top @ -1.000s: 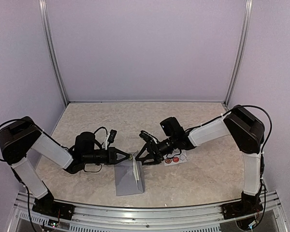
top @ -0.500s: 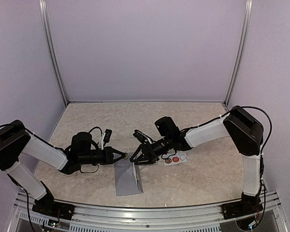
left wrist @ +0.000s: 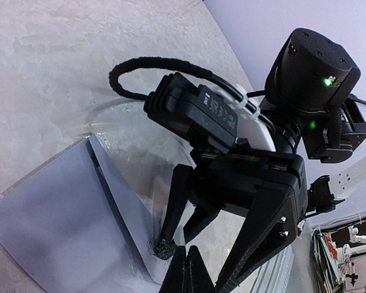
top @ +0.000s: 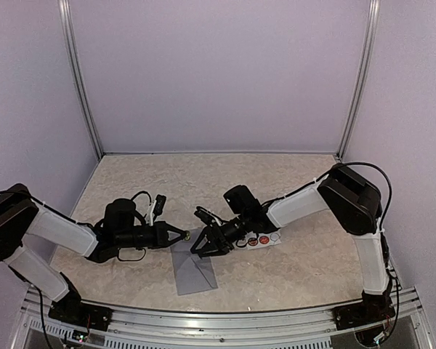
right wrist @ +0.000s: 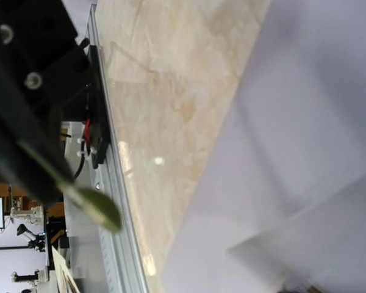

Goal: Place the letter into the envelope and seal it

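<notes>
No lettering, number or brand can be read in any view. In the left wrist view a black camera box [left wrist: 198,110], toward twelve o'clock from the picture's middle, bears raised marks along its face, too blurred to make out. In the top view a white strip [top: 269,238] lies at about three o'clock from the middle of the table [top: 167,174]. Its round stickers [top: 253,241] carry printing too small to tell.
</notes>
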Robot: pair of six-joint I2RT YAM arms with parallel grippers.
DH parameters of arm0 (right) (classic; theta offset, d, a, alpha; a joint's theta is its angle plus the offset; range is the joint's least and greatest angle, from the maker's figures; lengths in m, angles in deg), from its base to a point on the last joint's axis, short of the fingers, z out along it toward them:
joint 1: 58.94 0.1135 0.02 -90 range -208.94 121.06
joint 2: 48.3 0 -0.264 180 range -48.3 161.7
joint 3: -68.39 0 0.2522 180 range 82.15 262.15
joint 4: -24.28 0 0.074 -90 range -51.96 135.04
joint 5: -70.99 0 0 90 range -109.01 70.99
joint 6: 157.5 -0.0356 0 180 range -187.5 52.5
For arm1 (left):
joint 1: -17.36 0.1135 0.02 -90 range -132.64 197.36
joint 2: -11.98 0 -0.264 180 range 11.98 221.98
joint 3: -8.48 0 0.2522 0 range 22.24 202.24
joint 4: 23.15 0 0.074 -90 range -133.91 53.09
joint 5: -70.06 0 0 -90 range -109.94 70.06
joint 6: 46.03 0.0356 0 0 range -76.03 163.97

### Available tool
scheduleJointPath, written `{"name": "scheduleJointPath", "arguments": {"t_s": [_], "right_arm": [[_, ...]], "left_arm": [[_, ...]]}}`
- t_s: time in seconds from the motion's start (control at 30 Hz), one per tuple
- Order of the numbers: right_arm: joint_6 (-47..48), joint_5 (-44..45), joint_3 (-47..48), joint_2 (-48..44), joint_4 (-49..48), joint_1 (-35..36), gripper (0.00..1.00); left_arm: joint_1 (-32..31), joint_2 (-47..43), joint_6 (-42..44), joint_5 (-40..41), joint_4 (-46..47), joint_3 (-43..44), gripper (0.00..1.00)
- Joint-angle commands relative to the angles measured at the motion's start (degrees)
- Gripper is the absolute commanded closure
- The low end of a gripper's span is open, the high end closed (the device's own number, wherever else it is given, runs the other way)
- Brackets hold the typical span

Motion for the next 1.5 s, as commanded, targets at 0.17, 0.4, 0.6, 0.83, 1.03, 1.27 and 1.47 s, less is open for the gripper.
{"name": "scheduleJointPath", "arguments": {"t_s": [0.17, 0.4, 0.6, 0.83, 1.03, 1.27, 1.47], "right_arm": [[0.7, 2.0, 0.8, 2.8, 1.4, 0.7, 0.39], [1.1, 2.7, 0.7, 2.7, 2.2, 0.7, 0.39], [1.4, 3.1, 0.8, 2.8, 2.8, 0.6, 0.39], [1.9, 3.3, 1.0, 2.9, 3.4, 0.7, 0.39], [2.0, 3.4, 1.2, 2.8, 3.6, 0.7, 0.39], [2.3, 3.6, 1.0, 2.6, 4.0, 0.8, 0.39], [2.5, 3.7, 1.0, 2.3, 4.2, 0.7, 0.39]], "left_arm": [[-2.3, 2.0, -2.1, -0.6, 0.6, -0.2, 1.00], [-3.6, 6.7, -4.1, -2.4, 2.8, 0.7, 1.00], [-4.1, 8.7, -4.9, -2.7, 2.4, 0.9, 1.00], [-4.3, 10.2, -4.8, -1.6, 0.6, 1.0, 1.00], [-4.3, 11.6, -4.0, -0.6, -0.1, 1.0, 1.00], [-4.4, 12.2, -2.7, 1.0, -2.2, 1.3, 1.00], [-4.8, 12.3, -1.3, 2.9, -4.8, 2.0, 1.00]]}}
